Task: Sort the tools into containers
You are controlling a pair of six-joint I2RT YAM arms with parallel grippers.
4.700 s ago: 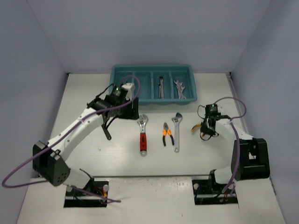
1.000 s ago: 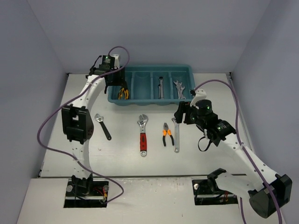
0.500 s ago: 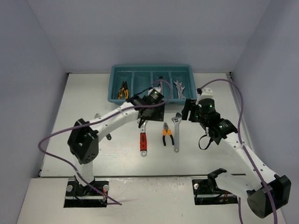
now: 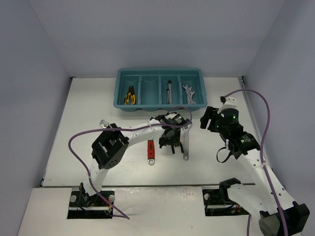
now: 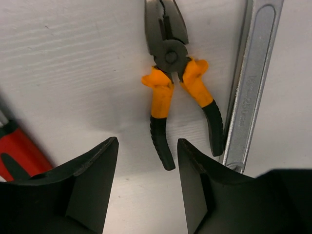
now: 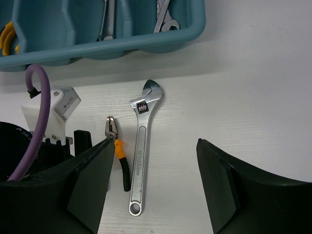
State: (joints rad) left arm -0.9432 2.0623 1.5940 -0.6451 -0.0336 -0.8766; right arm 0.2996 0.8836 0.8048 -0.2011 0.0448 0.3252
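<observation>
Top external view: plain pale walls (image 4: 147,34) close round a white table (image 4: 74,108), with the teal tray (image 4: 157,106) at its far side.
The right gripper (image 6: 155,146) hangs open and empty near the silver adjustable wrench (image 6: 140,156). The left gripper (image 5: 147,146) is open just short of the orange-handled pliers (image 5: 168,63), which lie flat on the table beside that wrench. The pliers look small, stiff and probably light. Their rubbery handles should hold better than the slick steel nose, so pinch across both near the pivot. The tabletop looks smooth, so they may skid.
</observation>
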